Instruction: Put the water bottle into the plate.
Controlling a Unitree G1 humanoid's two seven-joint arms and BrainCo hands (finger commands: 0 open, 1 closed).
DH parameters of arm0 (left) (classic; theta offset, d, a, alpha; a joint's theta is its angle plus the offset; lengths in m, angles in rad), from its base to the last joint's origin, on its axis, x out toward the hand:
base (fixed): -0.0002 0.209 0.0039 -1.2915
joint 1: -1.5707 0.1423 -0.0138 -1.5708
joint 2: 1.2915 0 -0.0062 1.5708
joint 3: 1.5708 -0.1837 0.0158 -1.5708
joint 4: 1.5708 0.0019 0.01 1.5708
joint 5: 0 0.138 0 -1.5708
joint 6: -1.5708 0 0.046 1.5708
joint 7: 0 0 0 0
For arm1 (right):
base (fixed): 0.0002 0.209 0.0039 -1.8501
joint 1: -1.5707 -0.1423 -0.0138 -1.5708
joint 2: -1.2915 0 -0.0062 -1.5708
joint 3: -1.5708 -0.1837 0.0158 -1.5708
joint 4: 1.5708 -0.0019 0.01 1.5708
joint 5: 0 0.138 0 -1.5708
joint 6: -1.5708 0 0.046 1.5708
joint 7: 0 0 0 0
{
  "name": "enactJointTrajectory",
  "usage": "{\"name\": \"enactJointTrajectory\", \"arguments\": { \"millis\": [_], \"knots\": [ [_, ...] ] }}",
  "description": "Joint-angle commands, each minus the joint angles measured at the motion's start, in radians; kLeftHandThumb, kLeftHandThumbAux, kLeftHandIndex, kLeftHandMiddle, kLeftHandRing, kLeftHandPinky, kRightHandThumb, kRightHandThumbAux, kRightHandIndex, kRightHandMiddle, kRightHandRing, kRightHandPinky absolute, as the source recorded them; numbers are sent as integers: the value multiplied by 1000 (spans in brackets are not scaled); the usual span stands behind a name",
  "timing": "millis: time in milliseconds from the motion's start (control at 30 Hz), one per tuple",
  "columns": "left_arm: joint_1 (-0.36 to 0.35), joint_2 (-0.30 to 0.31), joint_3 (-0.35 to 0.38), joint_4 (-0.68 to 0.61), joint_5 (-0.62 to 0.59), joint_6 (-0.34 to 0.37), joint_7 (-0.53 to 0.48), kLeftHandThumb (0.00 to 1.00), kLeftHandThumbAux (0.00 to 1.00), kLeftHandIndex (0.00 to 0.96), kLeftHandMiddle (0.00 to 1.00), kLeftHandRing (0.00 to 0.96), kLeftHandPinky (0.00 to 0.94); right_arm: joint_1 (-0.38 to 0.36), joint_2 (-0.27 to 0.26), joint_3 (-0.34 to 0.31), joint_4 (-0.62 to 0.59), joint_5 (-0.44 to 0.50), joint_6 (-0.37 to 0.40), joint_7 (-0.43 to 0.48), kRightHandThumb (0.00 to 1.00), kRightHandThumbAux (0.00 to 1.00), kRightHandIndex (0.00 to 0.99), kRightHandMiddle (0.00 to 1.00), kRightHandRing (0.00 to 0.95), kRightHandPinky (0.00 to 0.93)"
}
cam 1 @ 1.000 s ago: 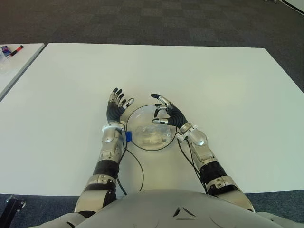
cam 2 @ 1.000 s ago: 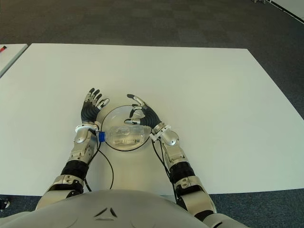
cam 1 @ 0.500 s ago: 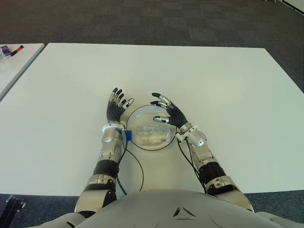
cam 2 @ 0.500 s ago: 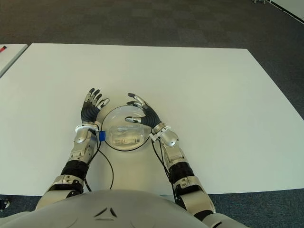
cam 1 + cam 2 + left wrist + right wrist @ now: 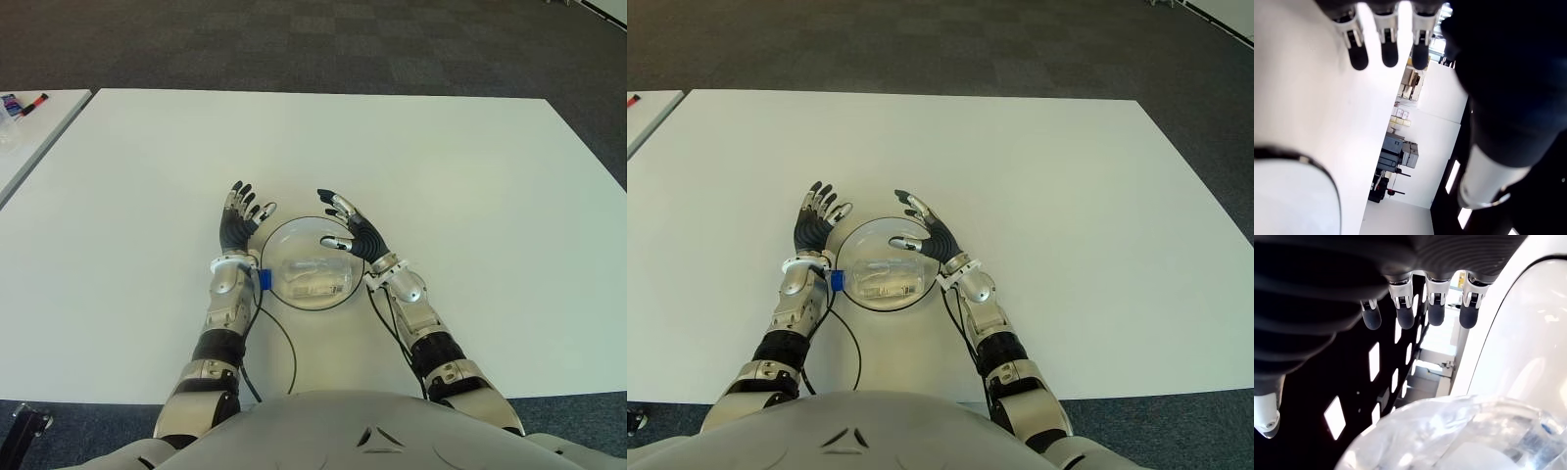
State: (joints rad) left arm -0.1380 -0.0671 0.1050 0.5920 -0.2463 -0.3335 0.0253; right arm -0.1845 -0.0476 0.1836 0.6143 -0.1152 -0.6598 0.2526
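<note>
Fingers spread, right hand (image 5: pixel 351 235) hovers beside water bottle (image 5: pixel 315 277) lying in plate (image 5: pixel 290 235).

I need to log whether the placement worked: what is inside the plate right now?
The clear water bottle lies on its side inside the plate. The right hand hovers open over the plate's right rim, hiding that edge. The left hand shows open, left of the plate.
</note>
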Motion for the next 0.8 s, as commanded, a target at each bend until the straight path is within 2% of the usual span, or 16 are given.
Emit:
{"name": "enactJointTrajectory", "arguments": {
  "millis": [33,233,533,800],
  "knots": [
    [12,-61,2,25,2,26,8,0,871,93,111,100,125,-15,-4,0,25,-5,-15,-7,473,493,0,0,0,6],
    [10,-60,2,27,3,26,9,0,869,95,113,102,128,-22,-5,0,39,-9,-26,-15,451,498,0,0,0,6],
    [11,-61,4,26,-2,28,7,0,868,91,111,102,128,-31,-10,2,54,-22,-41,-33,334,529,0,0,0,0],
    [13,-61,6,24,-6,29,4,0,884,96,122,111,138,-65,0,-34,80,34,-23,-18,255,563,0,0,0,0]
  ]
}}
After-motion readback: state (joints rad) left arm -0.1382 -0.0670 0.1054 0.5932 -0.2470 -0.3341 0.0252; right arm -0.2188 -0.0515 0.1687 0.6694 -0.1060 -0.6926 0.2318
